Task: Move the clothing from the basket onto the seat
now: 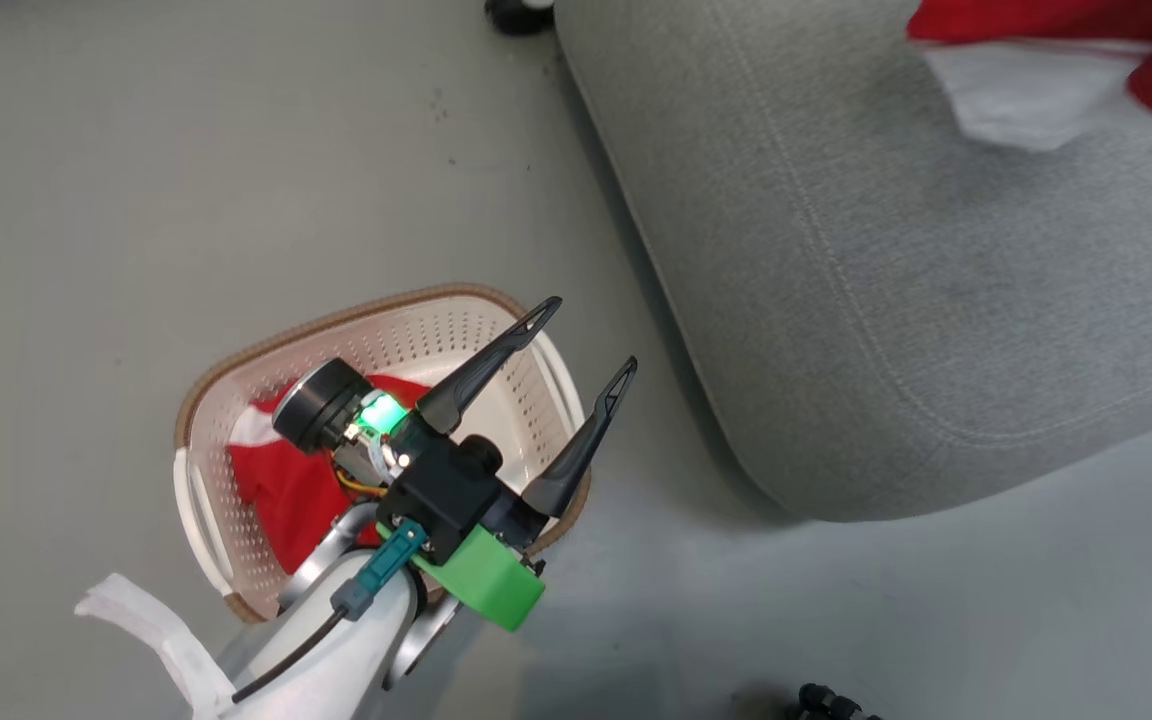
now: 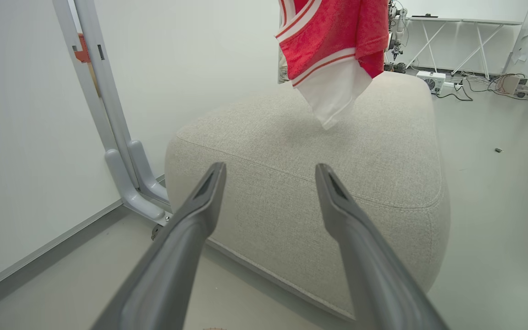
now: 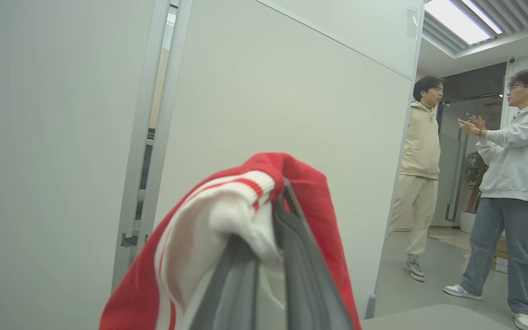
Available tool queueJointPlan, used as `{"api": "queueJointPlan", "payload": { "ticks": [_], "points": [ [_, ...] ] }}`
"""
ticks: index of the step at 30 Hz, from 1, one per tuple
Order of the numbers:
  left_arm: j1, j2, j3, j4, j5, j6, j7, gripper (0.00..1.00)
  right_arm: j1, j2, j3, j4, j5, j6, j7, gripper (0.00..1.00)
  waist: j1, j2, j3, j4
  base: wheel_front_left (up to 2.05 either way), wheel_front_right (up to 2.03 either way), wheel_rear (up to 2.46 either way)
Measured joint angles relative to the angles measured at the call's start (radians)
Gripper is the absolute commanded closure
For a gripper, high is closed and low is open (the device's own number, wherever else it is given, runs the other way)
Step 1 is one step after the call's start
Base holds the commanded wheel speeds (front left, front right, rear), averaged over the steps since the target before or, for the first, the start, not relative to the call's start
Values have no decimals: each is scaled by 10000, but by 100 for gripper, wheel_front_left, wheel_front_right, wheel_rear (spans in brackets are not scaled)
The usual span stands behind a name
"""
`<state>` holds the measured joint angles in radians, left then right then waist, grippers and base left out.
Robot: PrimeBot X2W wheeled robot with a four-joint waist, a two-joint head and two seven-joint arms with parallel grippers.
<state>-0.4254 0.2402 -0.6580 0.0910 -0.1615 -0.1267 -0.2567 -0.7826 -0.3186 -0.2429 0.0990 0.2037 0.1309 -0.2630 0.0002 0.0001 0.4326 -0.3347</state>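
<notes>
In the head view, the left gripper (image 1: pixel 588 335) is seen over the basket (image 1: pixel 336 322), its fingers spread wide with nothing between them. A second garment (image 1: pixel 276 490) lies crumpled inside the basket, which stands on the floor (image 1: pixel 136 150) just beside the seat (image 1: pixel 886 300). The hanging garment (image 1: pixel 1026 95) is seen over the seat's far part, at the upper right edge.

In the left wrist view, the hanging garment (image 2: pixel 332 41) is shown dangling above the seat (image 2: pixel 314 151), its white tip close to the cushion but apparently not resting on it. A metal frame post (image 2: pixel 108 114) and a wall stand near the seat's left side, and open floor is found to its right.

In the right wrist view, the right gripper (image 3: pixel 275 206) is shown with its fingers clamped together on a fold of the hanging garment (image 3: pixel 186 229). Two people (image 3: pixel 511 183) are seen close together, beyond a partition.

The step in hand is judged to be the carrying of the first piece over the seat. Next, it should be lowered and released well inside the stitched seam, so that it cannot slide off the rounded edge. The basket piece is then to be fetched. Ample room is offered above the cushion.
</notes>
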Motion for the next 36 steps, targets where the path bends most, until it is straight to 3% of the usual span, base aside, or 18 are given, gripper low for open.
{"api": "queueJointPlan", "payload": {
  "ticks": [6, 12, 17, 18, 19, 27, 36],
  "points": [
    [-448, 253, -332, 54, -63, -10, -12, 0, -348, -477, -656, 1055, -476, 0, 2, 100, 0, -1, 1171, 615, 0, 0, 0],
    [-796, 199, -617, 192, -100, -12, -44, 0, 167, 81, -1534, 2702, -757, 2, 4, 100, 0, 0, 2070, 1213, 0, 0, 0],
    [-896, 63, -849, 322, -169, -13, -58, 0, 802, 242, -2424, 3327, -884, 0, 2, 100, 0, 0, 2361, 1730, 0, 0, 0],
    [-903, 50, -849, 324, -205, -13, -58, 0, 934, 316, -2589, 3396, -903, 2, 2, 88, 0, 0, 2392, 1815, 0, 0, 0],
    [-909, 48, -844, 337, -224, -13, -58, 0, 1051, 376, -2734, 3478, -917, 2, 2, 0, 0, -1, 2404, 1873, 0, 0, 0],
    [-660, -159, -537, 510, -395, 29, -61, 0, 2413, 1076, -3244, 3287, -1503, 4, 2, 0, -1, 0, 1869, 2049, 0, 0, 0],
    [387, -892, 389, 1141, -872, 324, -75, 0, 4781, 2071, -2596, 2483, -1632, 6, 2, 0, -3, 0, 357, 2021, 0, 0, 0]
  ]
}}
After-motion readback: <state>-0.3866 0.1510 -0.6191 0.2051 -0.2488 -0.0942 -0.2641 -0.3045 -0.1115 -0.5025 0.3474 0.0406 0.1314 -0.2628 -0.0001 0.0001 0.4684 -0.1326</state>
